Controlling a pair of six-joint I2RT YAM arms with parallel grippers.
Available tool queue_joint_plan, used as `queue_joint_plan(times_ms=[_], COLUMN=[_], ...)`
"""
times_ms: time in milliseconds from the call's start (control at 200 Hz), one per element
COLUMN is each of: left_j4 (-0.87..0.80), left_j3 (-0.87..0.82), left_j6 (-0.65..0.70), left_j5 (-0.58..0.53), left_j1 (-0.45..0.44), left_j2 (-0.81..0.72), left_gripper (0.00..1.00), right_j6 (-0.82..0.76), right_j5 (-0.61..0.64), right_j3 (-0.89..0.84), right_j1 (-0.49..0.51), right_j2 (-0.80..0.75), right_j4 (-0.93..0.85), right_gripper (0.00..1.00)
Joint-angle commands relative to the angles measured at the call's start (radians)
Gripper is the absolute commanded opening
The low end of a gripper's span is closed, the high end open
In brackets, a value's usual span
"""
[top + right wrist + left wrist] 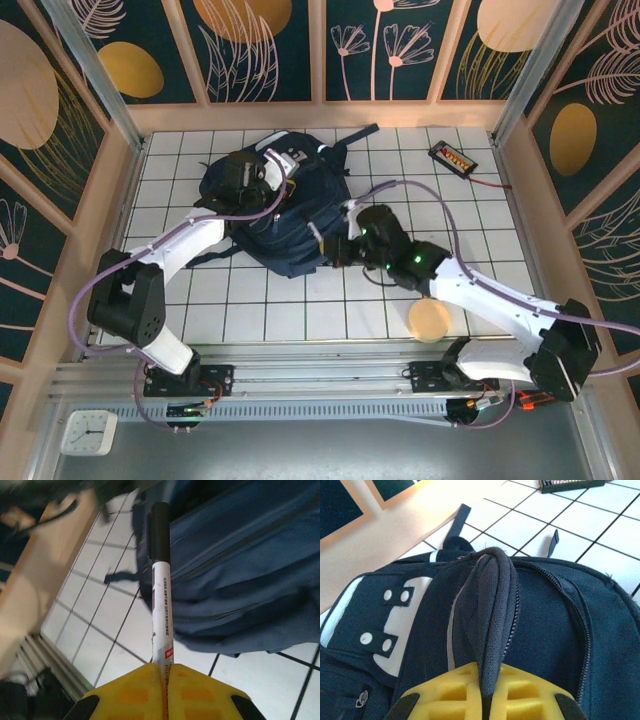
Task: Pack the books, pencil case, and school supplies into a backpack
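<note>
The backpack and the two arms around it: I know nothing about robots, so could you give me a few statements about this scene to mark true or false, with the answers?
1. The left gripper is pinched shut on the backpack's top handle. True.
2. The right gripper is open and empty. False: it is shut on a pen.
3. The pen has a black cap and a white barrel. True.
4. The tan disc lies on top of the backpack. False: it lies on the table beside the right arm, apart from the backpack.
5. The black device with orange buttons sits near the table's far right corner. True.
</note>
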Motion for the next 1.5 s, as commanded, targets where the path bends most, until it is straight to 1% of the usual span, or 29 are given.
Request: queue_joint_plan(times_ms=[0,65,205,335,490,611,661,691,736,796,846,891,946,986,1001,1011,1021,1091,1156,1201,1226,1256,1286,1306,1346,1376,1401,1416,1496], left_j4=[0.101,0.109,0.117,0.126,0.14,0.167,0.173,0.176,0.176,0.174,0.173,0.171,0.167,0.165,0.166,0.166,0.166,0.166,0.164,0.16,0.157,0.157,0.158,0.159,0.159,0.157,0.154,0.152,0.136], left_j3=[-0.026,-0.042,-0.063,-0.065,-0.056,-0.05,-0.044,-0.036,-0.023,-0.006,0.004,0.013,0.02,0.02,0.02,0.02,0.019,0.015,0.013,0.009,0.007,0.001,-0.006,-0.009,-0.015,-0.018,-0.02,-0.021,-0.033], left_j6=[-0.059,-0.063,-0.053,-0.058,-0.076,-0.115,-0.126,-0.135,-0.144,-0.153,-0.158,-0.155,-0.155,-0.155,-0.154,-0.155,-0.155,-0.157,-0.162,-0.168,-0.17,-0.176,-0.184,-0.191,-0.204,-0.214,-0.224,-0.23,-0.251], left_j5=[0.019,0.022,0.027,0.026,0.023,0.032,0.029,0.026,0.025,0.023,0.023,0.021,0.014,0.015,0.016,0.016,0.015,0.015,0.015,0.018,0.019,0.018,0.016,0.015,0.021,0.023,0.022,0.022,0.019], left_j1=[0.01,0.006,-0.015,-0.042,-0.081,-0.086,-0.086,-0.086,-0.086,-0.086,-0.086,-0.086,-0.086,-0.086,-0.086,-0.086,-0.086,-0.086,-0.086,-0.086,-0.086,-0.086,-0.086,-0.086,-0.086,-0.085,-0.084,-0.085,-0.085], left_j2=[-0.081,-0.094,-0.113,-0.119,-0.11,-0.101,-0.094,-0.088,-0.077,-0.062,-0.051,-0.043,-0.034,-0.029,-0.027,-0.026,-0.025,-0.02,-0.014,-0.013,-0.014,-0.017,-0.019,-0.022,-0.025,-0.029,-0.032,-0.034,-0.055], left_gripper=[0.0,0.0,0.0,0.0,0.0,0.0,0.0,0.0,0.0,0.0,0.0,0.0,0.0,0.0,0.0,0.0,0.0,0.0,0.0,0.0,0.0,0.0,0.0,0.04,0.2,0.37,0.52,0.59,0.71], right_j6=[0.195,0.235,0.239,0.276,0.312,0.378,0.388,0.39,0.39,0.403,0.407,0.4,0.381,0.362,0.352,0.346,0.337,0.259,0.167,0.125,0.126,0.171,0.227,0.254,0.286,0.299,0.292,0.282,0.215], right_j5=[-0.147,-0.201,-0.314,-0.393,-0.399,-0.385,-0.361,-0.349,-0.338,-0.328,-0.319,-0.293,-0.256,-0.224,-0.21,-0.202,-0.193,-0.098,0.057,0.162,0.219,0.268,0.262,0.219,0.119,0.078,0.068,0.068,0.13], right_j3=[0.086,0.132,0.241,0.319,0.454,0.536,0.578,0.603,0.625,0.633,0.613,0.584,0.529,0.487,0.476,0.468,0.46,0.417,0.356,0.296,0.244,0.186,0.133,0.086,0.011,-0.009,-0.001,0.013,0.112], right_j1=[-0.087,-0.132,-0.212,-0.26,-0.266,-0.251,-0.24,-0.231,-0.217,-0.205,-0.203,-0.203,-0.204,-0.208,-0.208,-0.208,-0.209,-0.2,-0.166,-0.136,-0.125,-0.122,-0.139,-0.157,-0.196,-0.207,-0.21,-0.206,-0.168], right_j2=[0.075,0.142,0.305,0.442,0.589,0.694,0.737,0.759,0.784,0.799,0.785,0.753,0.693,0.64,0.62,0.607,0.596,0.497,0.391,0.301,0.256,0.202,0.156,0.13,0.094,0.083,0.086,0.09,0.14], right_j4=[-0.004,-0.011,0.0,0.034,0.076,0.172,0.175,0.177,0.191,0.206,0.226,0.225,0.226,0.215,0.204,0.198,0.191,0.136,0.115,0.15,0.174,0.197,0.24,0.287,0.374,0.386,0.355,0.322,0.1], right_gripper=[0.04,0.04,0.04,0.04,0.04,0.04,0.05,0.08,0.12,0.28,0.38,0.53,0.66,0.81,0.88,0.95,0.98,0.99,0.99,0.99,0.99,0.99,0.99,0.99,0.99,0.98,0.96,0.95,0.95])
